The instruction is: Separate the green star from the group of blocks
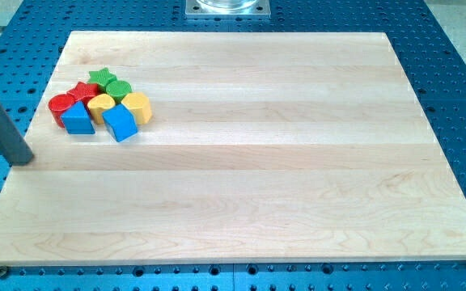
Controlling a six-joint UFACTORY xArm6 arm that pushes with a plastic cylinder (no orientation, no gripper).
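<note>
The green star (101, 78) sits at the top of a tight group of blocks near the board's upper left. It touches a red star (82, 89) and a green round block (118, 88). Below them lie a red cylinder (60, 105), a yellow block (100, 103), a yellow cylinder (138, 106), a blue block (78, 120) and a blue cube (120, 124). My tip (25, 159) rests at the board's left edge, below and to the left of the group, apart from every block.
The wooden board (257, 186) lies on a blue perforated table (459, 48). A metal mount (227, 7) sits beyond the board's top edge.
</note>
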